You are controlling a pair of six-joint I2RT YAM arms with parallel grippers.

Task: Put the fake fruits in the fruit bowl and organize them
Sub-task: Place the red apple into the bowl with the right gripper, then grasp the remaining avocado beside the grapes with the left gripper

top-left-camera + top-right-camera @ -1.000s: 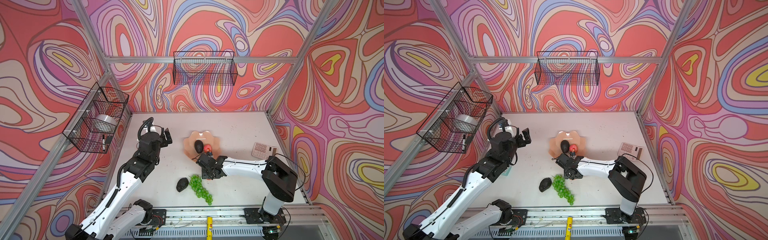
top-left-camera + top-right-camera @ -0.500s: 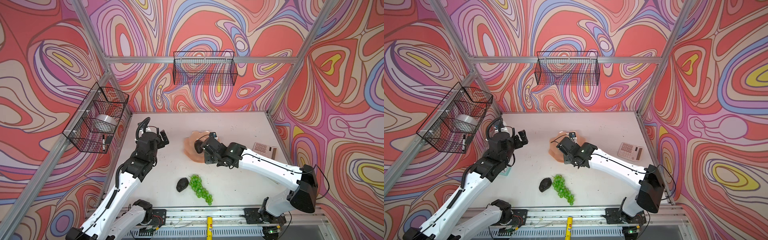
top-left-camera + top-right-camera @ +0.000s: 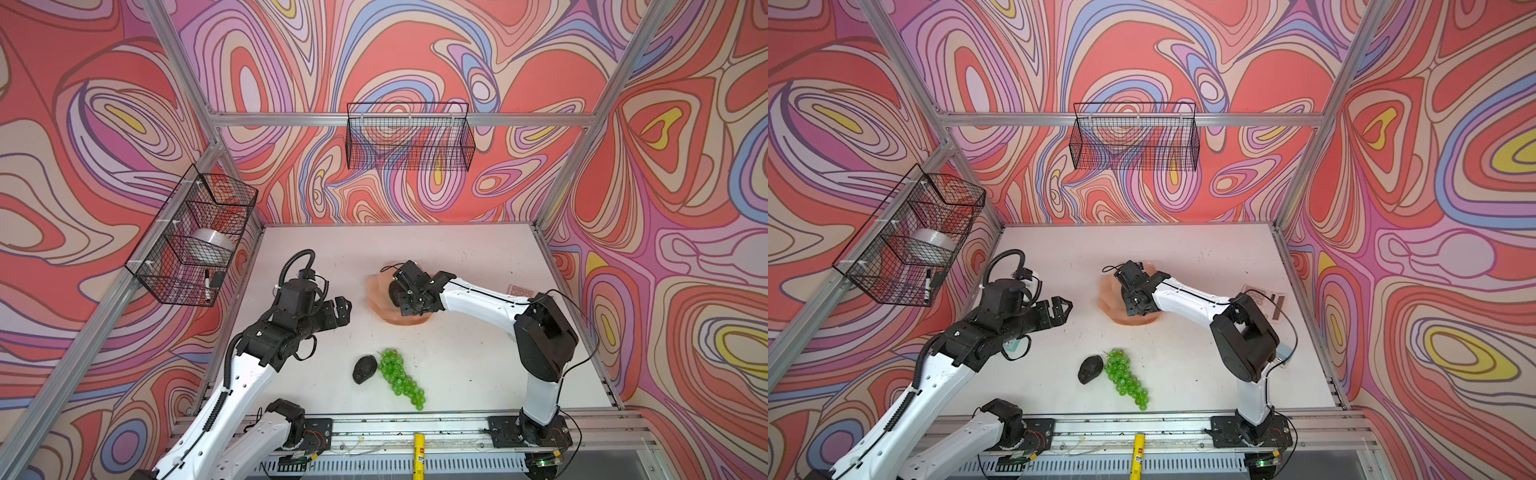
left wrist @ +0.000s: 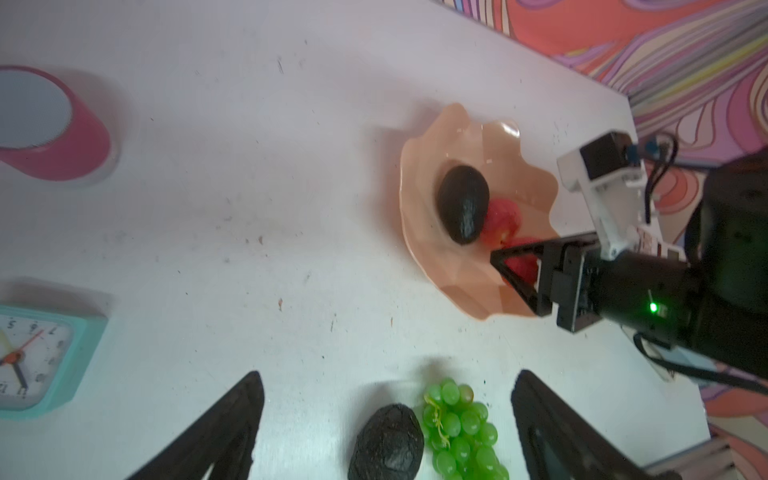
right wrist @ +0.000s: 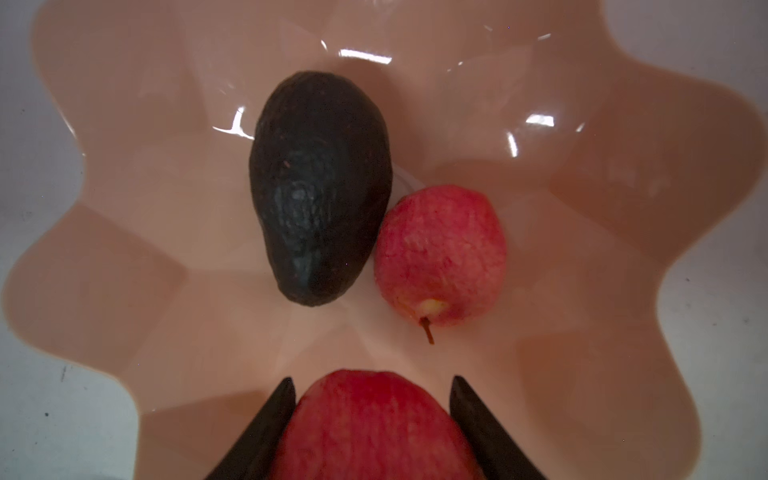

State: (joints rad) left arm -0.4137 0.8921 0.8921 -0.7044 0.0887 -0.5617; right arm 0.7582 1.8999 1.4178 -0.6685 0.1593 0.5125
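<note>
The right gripper (image 5: 372,419) is clamping a red apple (image 5: 374,428) just above the fruit bowl (image 5: 623,187), while the spread-jawed left gripper (image 4: 386,419) is hovering nearer the tabletop avocado (image 4: 386,442) and grapes (image 4: 461,432).

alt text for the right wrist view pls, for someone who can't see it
The right gripper holds a red apple between its dark fingers above the glossy peach-pink fruit bowl. Inside the bowl lie a dark avocado and a second red apple, touching.

White table (image 3: 457,257), fruit bowl (image 3: 376,297), avocado (image 3: 364,368), grapes (image 3: 401,378), clock (image 4: 41,357), tape roll (image 4: 62,141)
</note>
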